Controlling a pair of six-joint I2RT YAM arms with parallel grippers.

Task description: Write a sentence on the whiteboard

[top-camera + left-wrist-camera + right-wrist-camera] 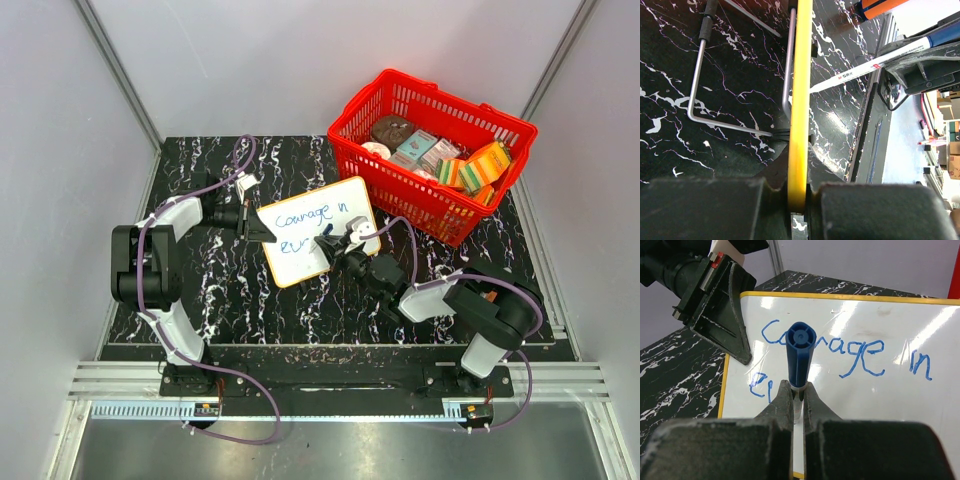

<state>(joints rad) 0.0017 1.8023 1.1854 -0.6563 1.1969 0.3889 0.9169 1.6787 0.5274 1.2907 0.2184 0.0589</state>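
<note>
While the left gripper (pixel 797 197) clamps the rim of the whiteboard (pixel 318 230) near the middle of the tabletop (pixel 230 290) and the right gripper (pixel 797 397) pinches the blue marker (pixel 800 352), the second line of the sentence (pixel 308 216) probably needs light, even tip pressure and a steady board.

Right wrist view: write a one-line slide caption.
Right gripper holds a blue marker at the whiteboard reading "Courage in" while the left gripper clamps its edge.

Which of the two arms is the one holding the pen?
The right gripper: its jaws pinch the blue marker over the whiteboard. The left gripper only clamps the board's yellow edge.
</note>
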